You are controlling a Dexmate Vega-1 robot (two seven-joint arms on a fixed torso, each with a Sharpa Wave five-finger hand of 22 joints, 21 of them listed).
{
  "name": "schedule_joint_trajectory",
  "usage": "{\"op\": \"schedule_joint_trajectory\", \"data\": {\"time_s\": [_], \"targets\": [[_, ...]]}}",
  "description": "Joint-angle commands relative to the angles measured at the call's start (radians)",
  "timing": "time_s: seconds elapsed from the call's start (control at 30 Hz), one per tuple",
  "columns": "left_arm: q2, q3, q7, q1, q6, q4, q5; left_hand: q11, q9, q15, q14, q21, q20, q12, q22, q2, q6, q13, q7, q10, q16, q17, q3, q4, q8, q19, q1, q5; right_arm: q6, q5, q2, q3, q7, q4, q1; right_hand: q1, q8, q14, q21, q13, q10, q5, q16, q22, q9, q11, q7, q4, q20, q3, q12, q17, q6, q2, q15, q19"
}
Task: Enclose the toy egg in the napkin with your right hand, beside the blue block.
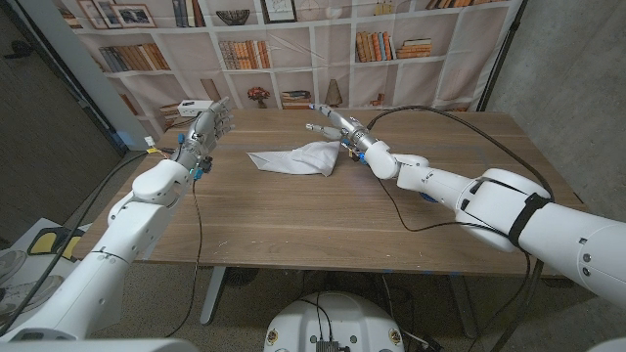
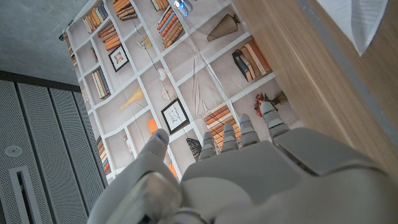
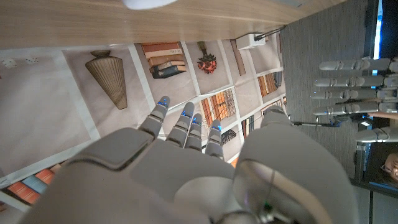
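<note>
No legible text, label, brand, number or sign was found in any view. The book spines on the printed bookshelf backdrop [image 1: 293, 44] were too small and blurred to read, and the framed pictures [image 2: 175, 116] on it carried no readable lettering. The robot's arms and hands bore no readable markings.
</note>
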Motion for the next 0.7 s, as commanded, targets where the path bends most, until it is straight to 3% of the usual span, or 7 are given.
{"op": "schedule_joint_trajectory", "data": {"time_s": [0.03, 0.17, 0.4, 0.53, 0.7], "targets": [[0.008, 0.012, -0.033, -0.038, -0.025, 0.054, 0.0, 0.002, 0.0, 0.008, 0.002, -0.004, 0.002, 0.006, 0.004, -0.001, 0.004, 0.003, -0.004, 0.004, 0.001, 0.003, 0.009, 0.0, 0.002, 0.004, -0.01, 0.004, 0.093, 0.088, -0.06, 0.138, 0.131, -0.111, -0.047, 0.0, 0.015, 0.024, 0.014, 0.002, 0.039, -0.004, 0.006, 0.003, 0.001, 0.001, -0.003, -0.002, -0.004, 0.003, 0.014, -0.009, 0.051, 0.012, -0.003, 0.032], [0.012, 0.018, -0.05, -0.055, -0.036, 0.08, 0.0, 0.001, 0.0, 0.008, 0.003, -0.005, 0.002, 0.006, 0.004, -0.001, 0.003, 0.003, -0.005, 0.004, 0.001, 0.003, 0.009, 0.0, 0.001, 0.005, -0.01, 0.004, 0.106, 0.153, -0.068, 0.178, 0.232, -0.12, -0.057, 0.007, 0.013, 0.053, 0.022, -0.002, 0.056, -0.007, 0.011, 0.002, 0.0, -0.006, -0.009, -0.01, -0.011, 0.011, 0.015, -0.022, 0.06, 0.021, 0.002, 0.056], [0.019, 0.028, -0.077, -0.082, -0.045, 0.119, -0.006, 0.002, 0.0, 0.007, 0.003, -0.005, 0.002, 0.005, 0.005, -0.001, 0.004, 0.003, -0.005, 0.003, 0.002, 0.003, 0.01, 0.0, 0.001, 0.007, -0.01, 0.004, 0.111, 0.3, -0.085, 0.258, 0.422, -0.157, -0.091, 0.017, 0.015, 0.054, 0.016, -0.007, 0.059, -0.012, 0.005, 0.0, -0.001, -0.011, -0.011, -0.02, 0.001, 0.019, 0.009, -0.036, 0.077, 0.025, 0.013, 0.047], [0.023, 0.032, -0.092, -0.095, -0.049, 0.139, -0.011, 0.002, 0.0, 0.007, 0.003, -0.005, 0.002, 0.005, 0.005, -0.001, 0.003, 0.003, -0.006, 0.003, 0.001, 0.003, 0.01, -0.001, 0.001, 0.007, -0.01, 0.004, 0.122, 0.399, -0.078, 0.306, 0.542, -0.143, -0.099, 0.021, 0.014, 0.051, 0.015, -0.009, 0.055, -0.014, 0.001, -0.001, -0.001, -0.013, -0.009, -0.024, 0.002, 0.022, 0.005, -0.042, 0.079, 0.027, 0.013, 0.049], [0.025, 0.036, -0.111, -0.115, -0.06, 0.173, -0.019, 0.001, 0.0, 0.007, 0.002, -0.005, 0.002, 0.005, 0.005, 0.0, 0.003, 0.003, -0.005, 0.002, 0.001, 0.003, 0.01, -0.001, 0.001, 0.008, -0.011, 0.004, 0.075, 0.475, -0.104, 0.363, 0.617, -0.21, -0.14, 0.027, 0.013, 0.047, 0.013, -0.012, 0.051, -0.015, -0.004, -0.002, -0.002, -0.01, -0.002, -0.03, -0.003, 0.027, 0.001, -0.049, 0.083, 0.031, 0.013, 0.045]]}}
